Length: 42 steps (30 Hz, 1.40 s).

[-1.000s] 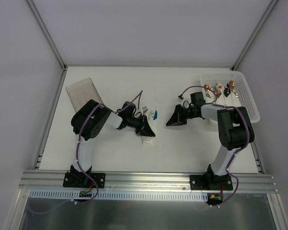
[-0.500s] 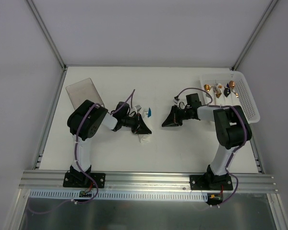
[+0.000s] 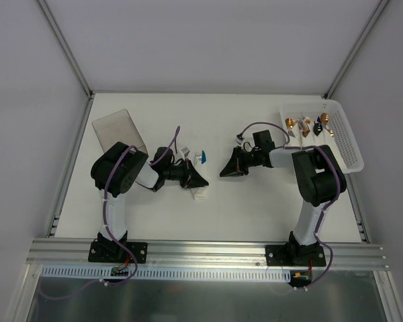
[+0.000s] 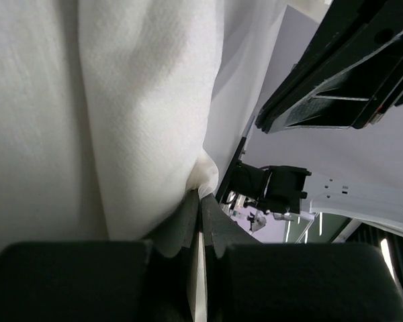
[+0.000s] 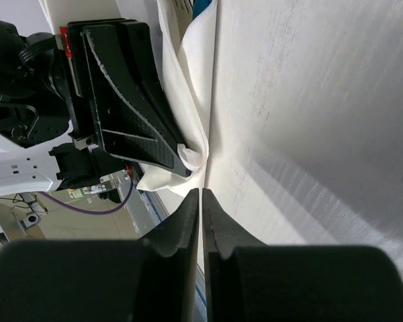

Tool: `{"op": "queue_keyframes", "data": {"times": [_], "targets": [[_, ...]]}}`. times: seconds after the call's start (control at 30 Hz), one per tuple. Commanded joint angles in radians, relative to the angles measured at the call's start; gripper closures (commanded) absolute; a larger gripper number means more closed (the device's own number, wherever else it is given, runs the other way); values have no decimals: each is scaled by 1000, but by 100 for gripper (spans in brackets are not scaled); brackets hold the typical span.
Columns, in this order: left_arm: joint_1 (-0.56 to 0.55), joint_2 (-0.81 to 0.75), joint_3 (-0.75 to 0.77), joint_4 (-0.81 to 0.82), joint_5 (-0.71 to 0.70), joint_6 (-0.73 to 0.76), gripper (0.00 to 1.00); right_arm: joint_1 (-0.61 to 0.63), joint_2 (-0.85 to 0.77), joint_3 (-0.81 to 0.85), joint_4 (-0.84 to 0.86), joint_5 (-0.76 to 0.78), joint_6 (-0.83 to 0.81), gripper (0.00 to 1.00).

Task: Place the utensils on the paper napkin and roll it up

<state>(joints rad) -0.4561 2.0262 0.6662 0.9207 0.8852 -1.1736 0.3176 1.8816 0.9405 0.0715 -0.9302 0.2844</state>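
Two tools, both closed: the left tool (image 3: 196,180) pinches a fold of the napkin (image 4: 121,100), left of centre in the top view, while the right tool (image 3: 226,169), empty, lies just right of it on the desk (image 3: 255,201). The paper looks thin and limp, likely to tear or spring open, so it is best gripped at its folded edge. Only the top view shows the fork (image 3: 200,158) clearly, tines above the left tool. The right wrist view shows the pinch itself.
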Motion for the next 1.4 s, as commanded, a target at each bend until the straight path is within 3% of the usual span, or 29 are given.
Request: {"op": "queue_keyframes", "data": {"times": [0.0, 0.27, 0.53, 1.1, 1.37], "targets": [[13, -43, -13, 161, 7, -41, 100, 8, 22, 47, 31, -19, 18, 92], [16, -81, -10, 188, 27, -35, 100, 35, 44, 101, 37, -12, 30, 92], [27, -165, 6, 30, -2, 34, 100, 86, 80, 130, 39, 1, 47, 92], [60, -116, -53, 119, 12, -15, 100, 198, 180, 192, 85, 24, 96, 92], [57, -93, 10, 132, 17, -52, 100, 225, 220, 156, 50, 90, 96, 94]]}}
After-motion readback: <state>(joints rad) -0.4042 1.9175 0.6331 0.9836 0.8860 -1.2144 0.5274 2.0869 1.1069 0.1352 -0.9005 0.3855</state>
